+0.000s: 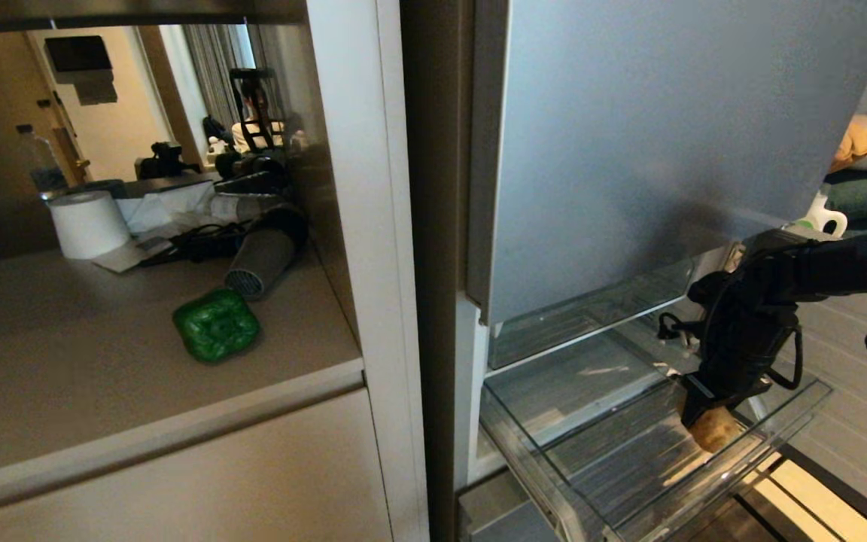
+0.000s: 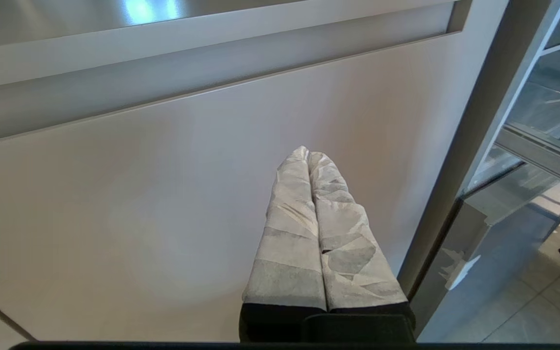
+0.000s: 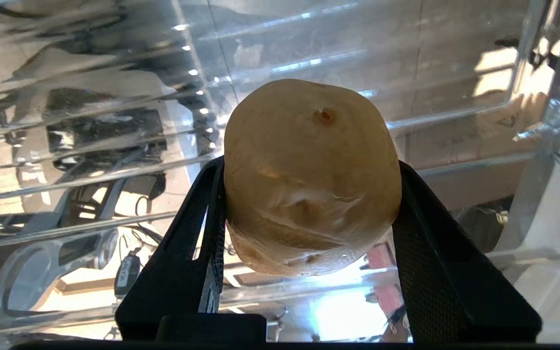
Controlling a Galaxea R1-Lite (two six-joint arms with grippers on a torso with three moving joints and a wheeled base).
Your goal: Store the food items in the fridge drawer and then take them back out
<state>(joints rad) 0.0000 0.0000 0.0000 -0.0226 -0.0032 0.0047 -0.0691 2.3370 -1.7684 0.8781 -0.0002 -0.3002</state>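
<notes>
Head view: right pincer (image 1: 708,429) grips potato (image 1: 716,435) inside clear drawer (image 1: 599,467).

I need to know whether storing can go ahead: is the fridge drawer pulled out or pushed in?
Pulled out: the clear fridge drawer juts forward, and the right gripper holds the potato inside it.

The glossy, lumpy green bell pepper (image 1: 216,324) lies on the beige table, near its front edge and well apart from the fridge. The rounded tan-yellow potato (image 3: 311,177) has smooth skin with shallow creases and a small dark eye near its far end; it is clamped on both sides between the black fingers of the right end effector (image 3: 309,194), over the ribbed bottom of the drawer. The wide, shallow clear plastic fridge drawer (image 1: 546,459) stands pulled out below the silver-grey door, and the potato (image 1: 716,433) sits low inside it, near its right front corner.
</notes>
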